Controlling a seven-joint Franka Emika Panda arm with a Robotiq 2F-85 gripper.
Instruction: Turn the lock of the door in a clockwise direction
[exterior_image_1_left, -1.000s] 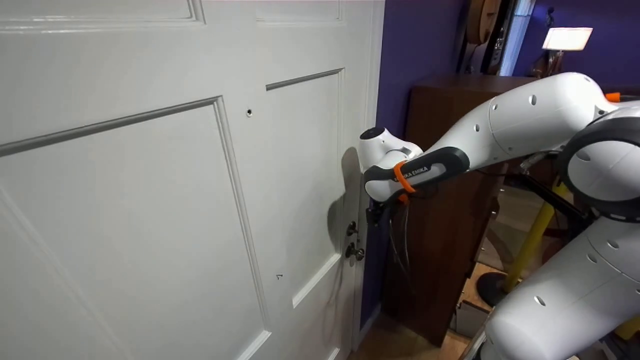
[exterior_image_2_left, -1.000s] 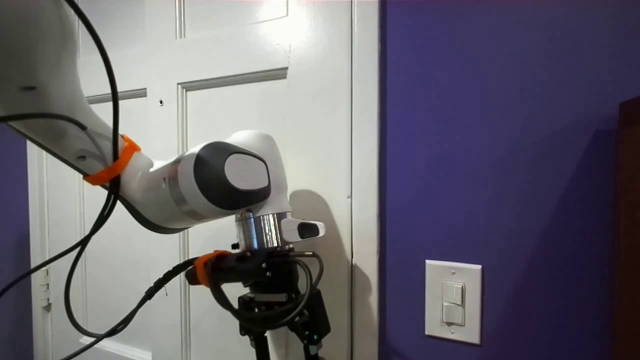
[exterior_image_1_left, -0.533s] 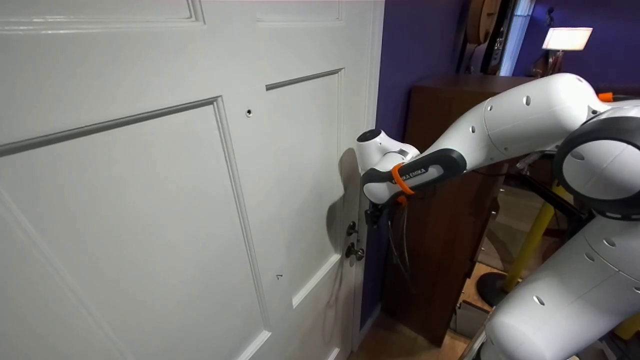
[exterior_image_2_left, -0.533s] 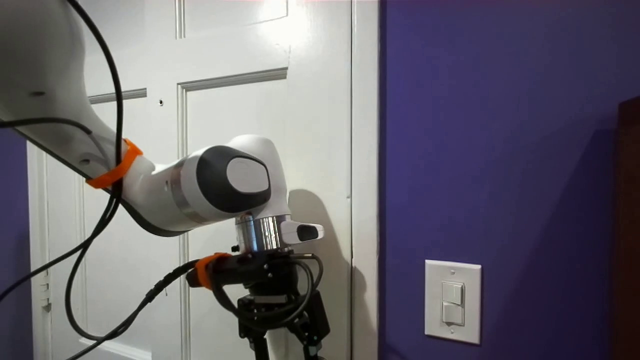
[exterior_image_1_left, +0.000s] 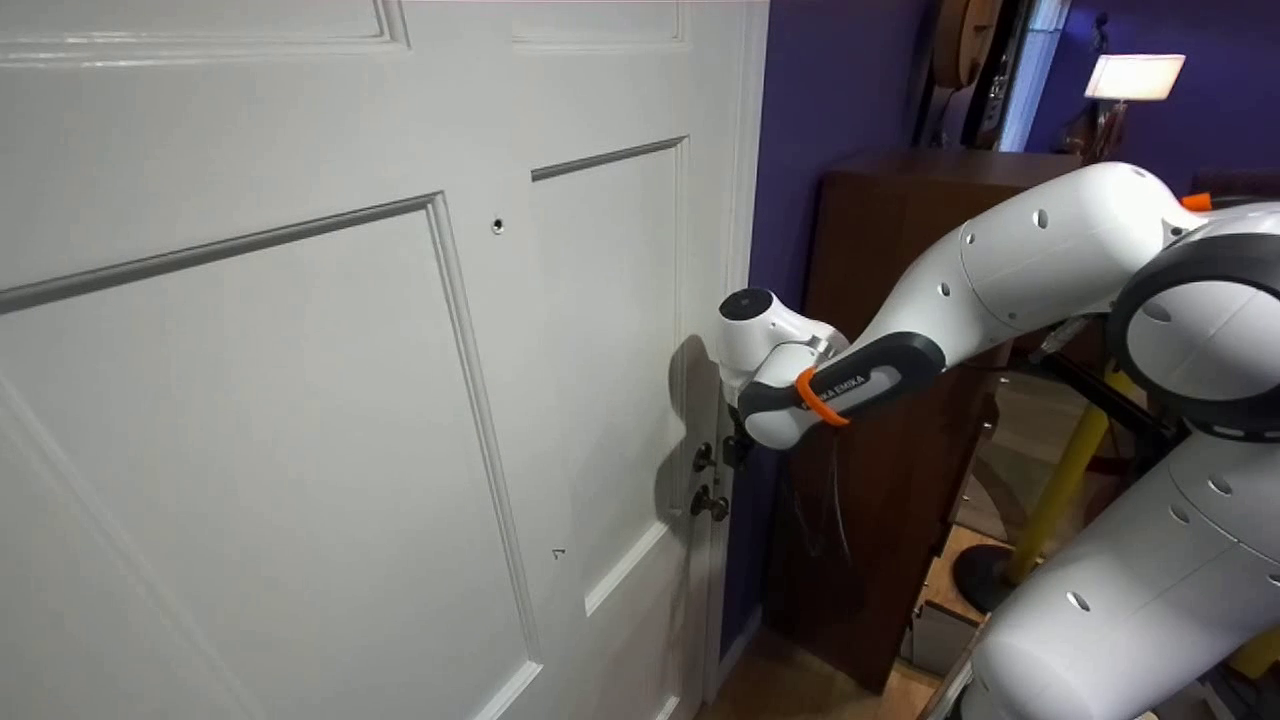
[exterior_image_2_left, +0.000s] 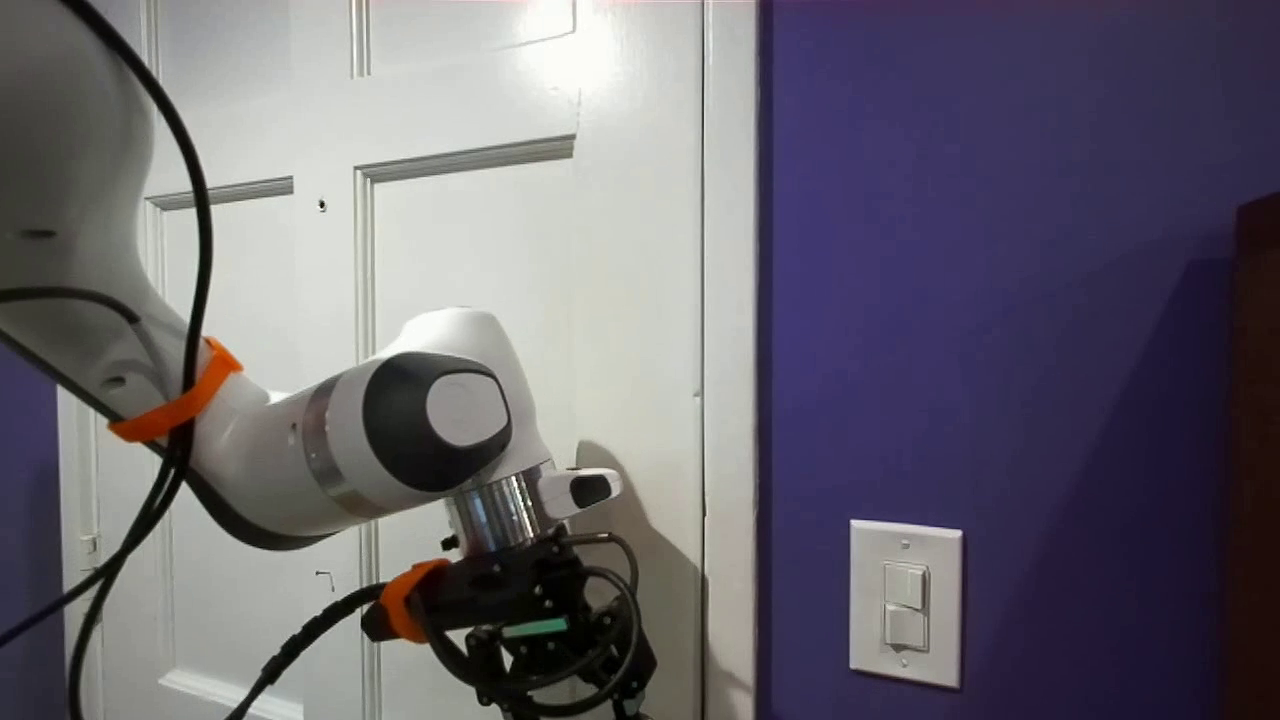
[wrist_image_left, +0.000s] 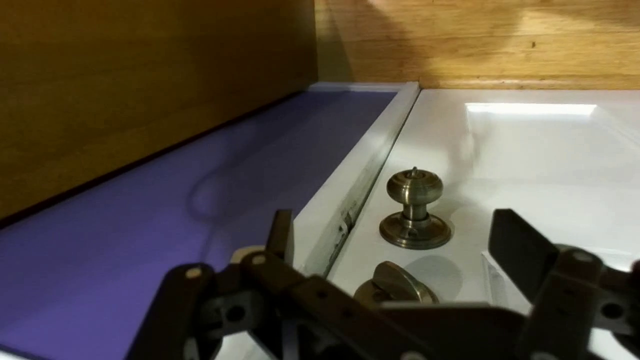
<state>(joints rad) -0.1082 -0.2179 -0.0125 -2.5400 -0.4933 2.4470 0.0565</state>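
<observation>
Honestly, the claw (wrist_image_left: 393, 237) is spread wide, and the lock (wrist_image_left: 398, 283) shows between its fingers (wrist_image_left: 520, 250) in the wrist view, on the door (wrist_image_left: 540, 150) near the knob (wrist_image_left: 415, 187). It looks thin, so closing off-centre or tilted could make one finger skid off instead of turning it. Pushing in too deep might also bump the knob.

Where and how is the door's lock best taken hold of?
Probably grip the lock by the flat sides of its thin wing, coming straight toward the door, because the wing juts outward. It slants in the wrist view, so the end effector may need turning.
</observation>
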